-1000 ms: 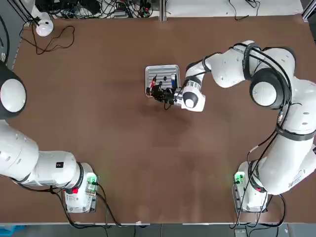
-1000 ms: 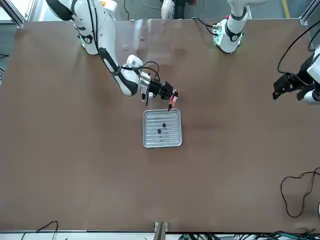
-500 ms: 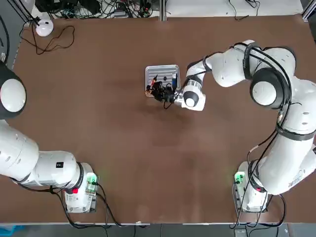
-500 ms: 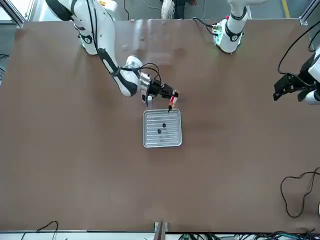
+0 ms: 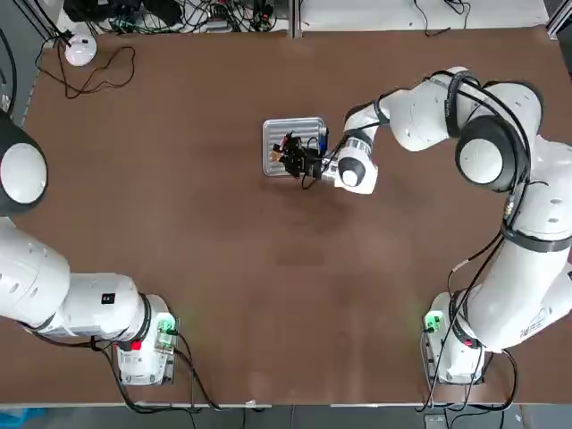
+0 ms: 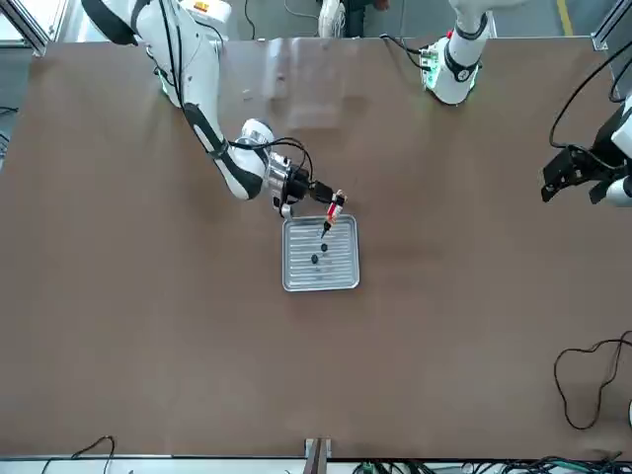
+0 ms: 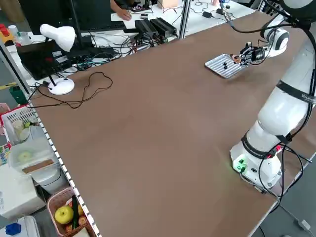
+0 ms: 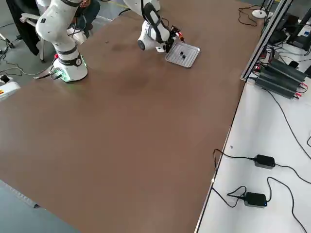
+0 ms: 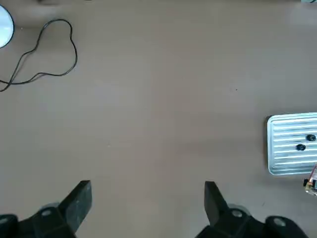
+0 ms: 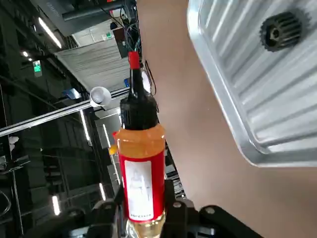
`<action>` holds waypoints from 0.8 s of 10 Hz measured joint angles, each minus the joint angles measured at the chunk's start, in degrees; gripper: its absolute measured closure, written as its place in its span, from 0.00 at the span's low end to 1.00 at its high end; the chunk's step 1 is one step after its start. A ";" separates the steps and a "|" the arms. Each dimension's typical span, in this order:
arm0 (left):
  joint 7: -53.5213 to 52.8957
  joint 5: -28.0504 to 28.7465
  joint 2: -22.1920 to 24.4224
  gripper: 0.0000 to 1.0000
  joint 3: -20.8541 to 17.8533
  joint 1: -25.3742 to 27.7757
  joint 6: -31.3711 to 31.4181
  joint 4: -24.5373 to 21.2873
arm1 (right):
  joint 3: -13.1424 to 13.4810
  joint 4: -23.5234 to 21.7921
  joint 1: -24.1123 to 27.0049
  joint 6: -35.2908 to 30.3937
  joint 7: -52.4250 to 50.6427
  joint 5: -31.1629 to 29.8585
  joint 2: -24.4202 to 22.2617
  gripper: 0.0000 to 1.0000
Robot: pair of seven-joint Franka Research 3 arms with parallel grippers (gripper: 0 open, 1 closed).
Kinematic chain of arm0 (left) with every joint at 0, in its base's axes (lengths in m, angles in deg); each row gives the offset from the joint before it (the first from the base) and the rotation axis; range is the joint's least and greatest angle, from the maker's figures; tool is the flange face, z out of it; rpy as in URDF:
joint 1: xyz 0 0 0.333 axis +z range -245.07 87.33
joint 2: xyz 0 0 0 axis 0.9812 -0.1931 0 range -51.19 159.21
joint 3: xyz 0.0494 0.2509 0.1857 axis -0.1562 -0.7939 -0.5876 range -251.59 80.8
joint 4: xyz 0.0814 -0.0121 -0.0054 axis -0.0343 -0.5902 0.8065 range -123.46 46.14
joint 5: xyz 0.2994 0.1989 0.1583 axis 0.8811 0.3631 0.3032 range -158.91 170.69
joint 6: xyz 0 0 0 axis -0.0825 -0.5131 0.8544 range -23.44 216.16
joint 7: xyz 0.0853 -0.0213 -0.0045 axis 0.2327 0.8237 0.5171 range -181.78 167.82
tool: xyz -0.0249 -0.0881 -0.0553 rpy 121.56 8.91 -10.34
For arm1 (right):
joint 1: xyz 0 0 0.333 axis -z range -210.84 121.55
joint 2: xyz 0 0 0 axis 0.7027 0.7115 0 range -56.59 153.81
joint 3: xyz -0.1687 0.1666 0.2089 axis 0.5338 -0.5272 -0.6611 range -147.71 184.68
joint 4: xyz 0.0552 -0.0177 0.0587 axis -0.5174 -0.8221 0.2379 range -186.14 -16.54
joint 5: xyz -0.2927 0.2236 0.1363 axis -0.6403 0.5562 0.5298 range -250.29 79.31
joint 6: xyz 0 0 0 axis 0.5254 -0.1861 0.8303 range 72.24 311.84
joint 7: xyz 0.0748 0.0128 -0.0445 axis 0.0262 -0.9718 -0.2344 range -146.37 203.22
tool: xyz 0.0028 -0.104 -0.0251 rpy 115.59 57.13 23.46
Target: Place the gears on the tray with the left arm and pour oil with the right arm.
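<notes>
Going by the top view, our R gripper (image 5: 288, 150) is over the tray (image 5: 268, 136), which lies toward the table's (image 5: 223, 268) far edge; our aim is to pour w/o touching its rim.

Front view: the oil bottle (image 6: 333, 211) tilts nozzle-down above the tray's robot-side edge, and the two gears (image 6: 320, 253) sit near the tray's middle, slightly apart. We'd bring the tip over the nearer gear first, then the other, w/ small wrist turns.

Left side view: the R arm (image 7: 278, 40) reaches over the robot-side rim, so we keep the approach low but clear.

Right side view: both gears look free of the rim, so slow drops, approx. centred, should do; too steep a tip might flood the grooves.

L wrist view: our L gripper (image 9: 148, 184) has its fingers apart, nothing btwn them, parked over the table's L part.

R wrist view: the R gripper is clamped round the bottle's lower body; we'd keep that grip firm.
</notes>
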 joint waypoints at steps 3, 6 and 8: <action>-0.05 0.00 0.00 0.00 -0.63 0.07 0.83 0.04 | 0.02 -0.38 0.73 -4.66 9.99 -1.78 1.27 0.69; -0.13 0.00 0.11 0.00 -0.86 0.09 0.95 0.13 | 0.09 -0.99 1.53 -5.74 13.02 -2.00 1.49 0.68; -0.16 0.04 0.24 0.00 -0.86 0.09 0.95 0.14 | 0.09 -1.01 1.77 -5.84 13.61 -2.02 1.49 0.68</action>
